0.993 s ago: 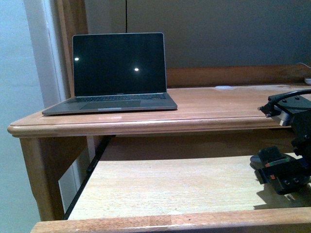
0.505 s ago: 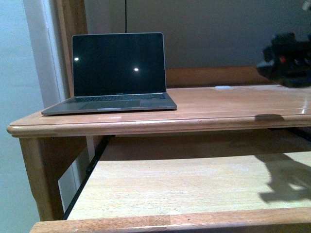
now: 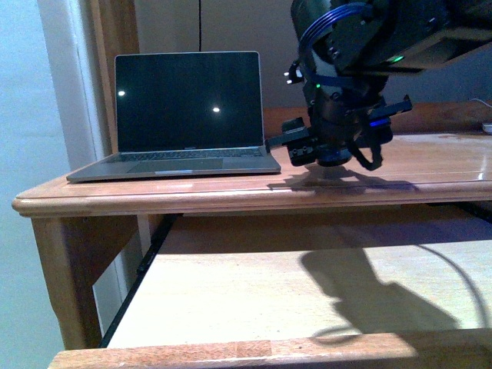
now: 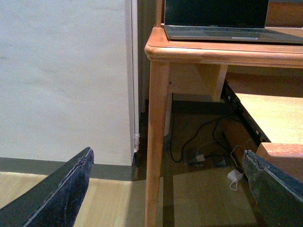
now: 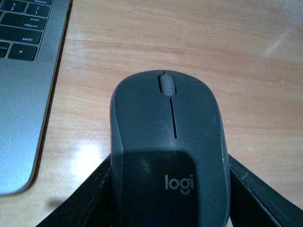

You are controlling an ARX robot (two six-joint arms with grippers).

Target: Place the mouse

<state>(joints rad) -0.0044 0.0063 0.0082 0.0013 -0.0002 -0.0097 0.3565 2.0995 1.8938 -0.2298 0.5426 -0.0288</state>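
The mouse (image 5: 168,142) is a dark grey domed oval with a scroll wheel and a "logi" mark. My right gripper (image 5: 169,163) is shut on it, one black finger (image 5: 92,196) against each side. In the front view the right gripper (image 3: 332,154) hangs low over the wooden desk top (image 3: 154,192), just right of the open laptop (image 3: 188,115); the mouse (image 3: 334,159) shows as a dark lump under it. Whether the mouse touches the wood I cannot tell. My left gripper (image 4: 165,189) is open and empty, down beside the desk leg (image 4: 156,142).
The laptop's keyboard corner (image 5: 23,94) lies close beside the mouse. A pull-out shelf (image 3: 231,292) extends below the desk top. Cables and a white adapter (image 4: 234,176) lie on the floor under the desk. A wall (image 4: 61,75) stands at the left.
My right arm has risen from the pull-out shelf at the right and swung left to over the desk top beside the laptop, carrying the mouse.
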